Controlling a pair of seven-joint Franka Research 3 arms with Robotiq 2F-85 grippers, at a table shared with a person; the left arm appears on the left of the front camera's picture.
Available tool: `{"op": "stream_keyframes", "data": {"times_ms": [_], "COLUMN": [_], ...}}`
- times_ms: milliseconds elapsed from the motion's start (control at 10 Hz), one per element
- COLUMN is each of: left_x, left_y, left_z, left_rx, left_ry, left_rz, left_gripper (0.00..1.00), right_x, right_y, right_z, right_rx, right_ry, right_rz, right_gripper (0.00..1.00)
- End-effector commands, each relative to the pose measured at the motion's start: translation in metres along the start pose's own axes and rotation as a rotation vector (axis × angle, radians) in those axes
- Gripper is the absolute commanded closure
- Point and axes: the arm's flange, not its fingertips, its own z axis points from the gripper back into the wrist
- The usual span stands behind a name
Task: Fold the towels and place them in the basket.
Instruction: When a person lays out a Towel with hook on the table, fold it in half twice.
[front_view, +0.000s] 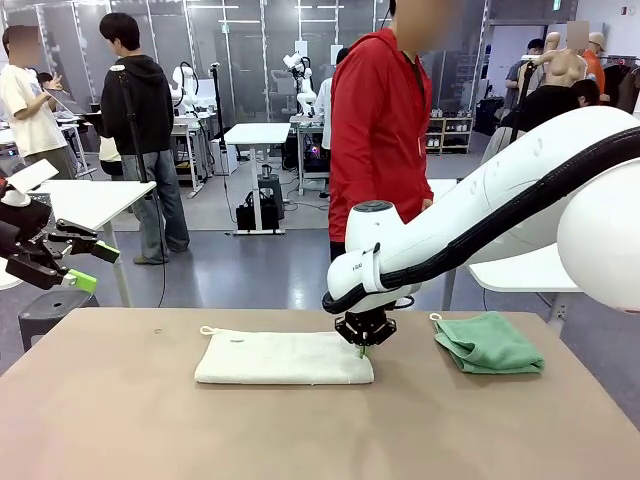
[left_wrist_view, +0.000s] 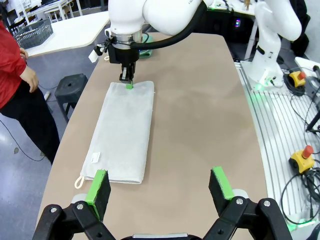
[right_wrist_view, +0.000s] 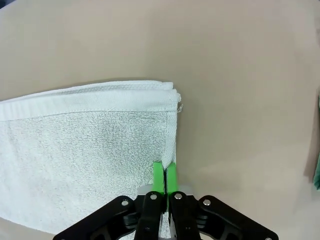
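With the right pincer (right_wrist_view: 164, 176) clamped on the cream-white towel (front_view: 283, 357) edge, the end should be lifted and carried evenly across; the left pincer (left_wrist_view: 162, 185) stands apart.

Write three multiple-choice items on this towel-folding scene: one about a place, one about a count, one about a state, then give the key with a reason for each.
1. Where does the crumpled mint-green terry towel lie relative to the folded cream-white terry towel, in the front view?
A. To its right
B. On top of it
C. To its left

2. How many towels lie on the tan table?
A. One
B. Two
C. Three

3. What state is the right tool in?
A. Wide open above the table
B. Shut on the cream-white towel's edge
C. Shut on the green towel

Key: 1 A, the green towel sits apart on the picture's right side. 2 B, one cream-white and one green. 3 B, the right wrist view shows the green pads pressed together at the towel's end.
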Motion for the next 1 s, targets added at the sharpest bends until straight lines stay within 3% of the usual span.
{"op": "stream_keyframes", "data": {"times_ms": [0,300,900], "left_x": [0.001,0.001,0.001], "left_y": [0.0,0.0,0.0], "left_z": [0.001,0.001,0.001], "left_rx": [0.001,0.001,0.001], "left_ry": [-0.003,-0.003,-0.003], "left_rz": [-0.001,-0.001,-0.001], "left_gripper": [0.0,0.0,0.0], "right_x": [0.002,0.001,-0.013], "right_y": [0.005,-0.002,-0.069], "right_z": [-0.004,-0.004,0.018], "right_rx": [-0.056,-0.088,-0.093], "right_ry": [-0.011,-0.017,-0.054], "right_rz": [-0.034,-0.022,-0.042], "right_gripper": [1.0,1.0,1.0]}}
